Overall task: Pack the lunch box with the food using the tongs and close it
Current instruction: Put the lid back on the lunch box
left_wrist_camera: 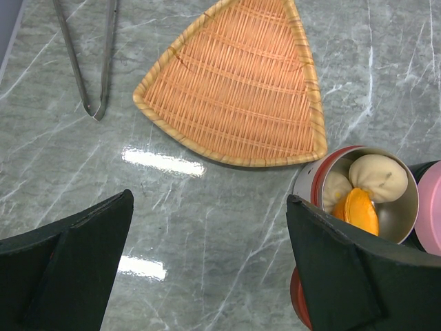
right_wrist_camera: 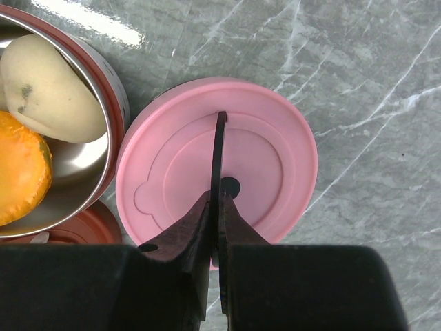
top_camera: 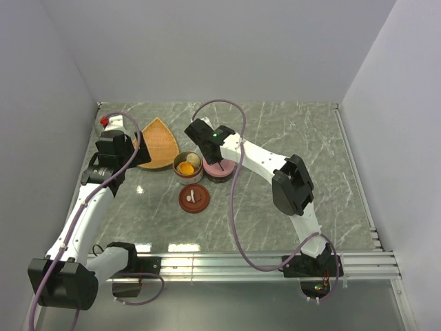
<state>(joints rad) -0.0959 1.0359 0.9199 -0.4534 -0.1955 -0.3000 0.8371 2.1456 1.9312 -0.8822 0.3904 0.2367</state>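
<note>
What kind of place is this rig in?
Likely a lab robot test cell, not a kitchen: bare pale walls boxing in a grey marble-pattern tabletop, a silver metal rail at its near edge, and a staged orange woven fan-shaped plate.

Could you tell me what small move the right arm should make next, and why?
Probably open the right gripper to let go of the pink lid's black handle. Its jaws are shut over the lid's centre and the lid looks seated, whereas the neighbouring tin, holding dumplings and an orange piece, stands open with a red lid lying beside it.
</note>
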